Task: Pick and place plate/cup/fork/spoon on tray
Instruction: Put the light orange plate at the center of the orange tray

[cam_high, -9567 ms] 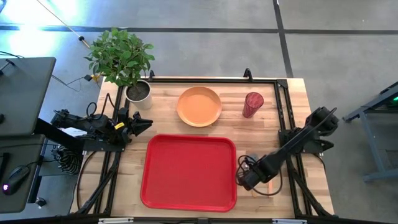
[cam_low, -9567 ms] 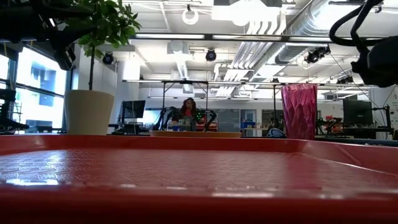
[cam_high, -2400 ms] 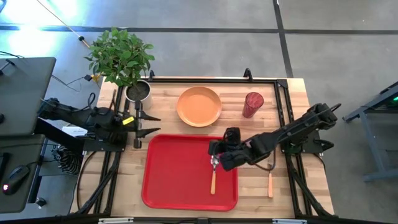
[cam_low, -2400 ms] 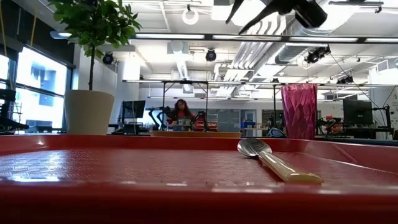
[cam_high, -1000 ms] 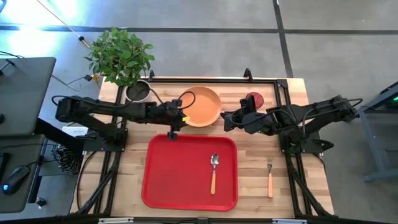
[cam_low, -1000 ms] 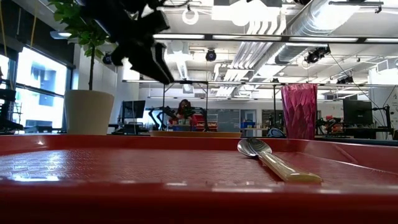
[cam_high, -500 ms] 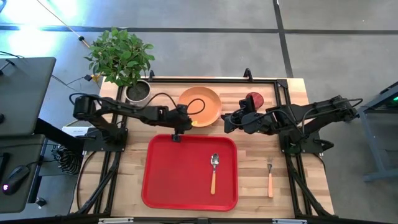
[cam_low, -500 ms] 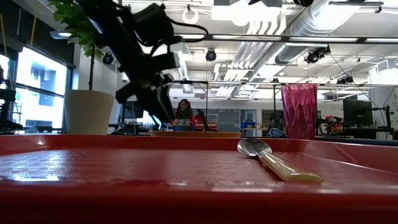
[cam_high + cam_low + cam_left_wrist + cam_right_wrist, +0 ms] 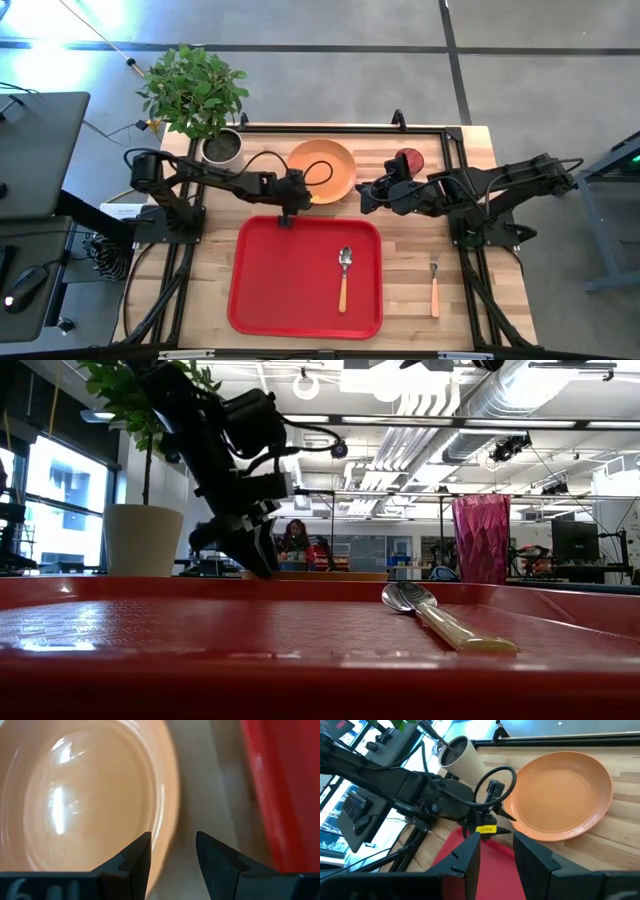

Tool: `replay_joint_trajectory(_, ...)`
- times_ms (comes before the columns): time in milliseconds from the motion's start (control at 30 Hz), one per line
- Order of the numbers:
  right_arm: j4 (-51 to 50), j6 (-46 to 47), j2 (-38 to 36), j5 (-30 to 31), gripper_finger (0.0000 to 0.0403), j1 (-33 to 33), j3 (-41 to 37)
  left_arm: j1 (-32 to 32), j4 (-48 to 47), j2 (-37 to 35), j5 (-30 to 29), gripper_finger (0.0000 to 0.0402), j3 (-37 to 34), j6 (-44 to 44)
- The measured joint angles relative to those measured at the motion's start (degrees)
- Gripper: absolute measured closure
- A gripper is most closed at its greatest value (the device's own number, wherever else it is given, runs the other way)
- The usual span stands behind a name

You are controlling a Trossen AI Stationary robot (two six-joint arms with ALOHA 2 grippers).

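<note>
The orange plate (image 9: 322, 168) rests flat on the table just beyond the red tray (image 9: 290, 290). My left gripper (image 9: 172, 840) is open, low at the plate's near-left rim (image 9: 300, 200). One finger stands over the plate's inside and the other over the wood between plate and tray. The spoon (image 9: 343, 278) lies on the tray's right half. The fork (image 9: 433, 285) lies on the table right of the tray. The dark red cup (image 9: 408, 158) stands upright at the far right, partly behind my right arm. My right gripper (image 9: 362, 195) is open and empty, right of the plate. My left gripper comes down from above with its two fingers (image 9: 137, 855) on either side of the plate's near rim (image 9: 167, 827). I cannot tell whether they touch the rim. The plate lies flat on the table.
A potted plant (image 9: 222, 148) stands at the far left corner, close to my left arm. A black frame rail (image 9: 340, 128) runs along the table's far edge. Bare wood shows right of the tray around the fork.
My left gripper has gone toward the table's right edge and down, to the plate's near-left rim, and now stands low at plate height. The plate, cup and fork have stayed where they were, and the spoon is now on the tray.
</note>
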Motion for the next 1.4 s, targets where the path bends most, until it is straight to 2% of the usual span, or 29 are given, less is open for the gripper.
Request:
replay_joint_trajectory(433,-0.38,-0.02,0.0,0.0,0.0295,0.0,-0.02,3.63,0.09,1.03,1.18,0.0259,0.0,-0.02)
replay_joint_trajectory(533,-0.64,-0.02,0.0,0.02,0.0295,0.0,-0.02,4.22,0.09,1.05,4.25,0.0274,0.0,-0.04)
replay_joint_trajectory(967,-0.81,-0.02,0.0,0.04,0.0295,0.0,-0.02,4.34,0.11,1.03,4.27,0.0393,0.0,0.91)
replay_joint_trajectory(1200,-0.81,-0.02,0.0,0.04,0.0295,0.0,-0.02,3.92,-0.07,0.83,4.04,0.0397,0.0,0.28)
replay_joint_trajectory(1400,-0.83,-0.02,0.0,0.09,0.0295,0.0,-0.02,1.94,-1.6,-2.02,1.19,0.0398,-0.09,-2.59)
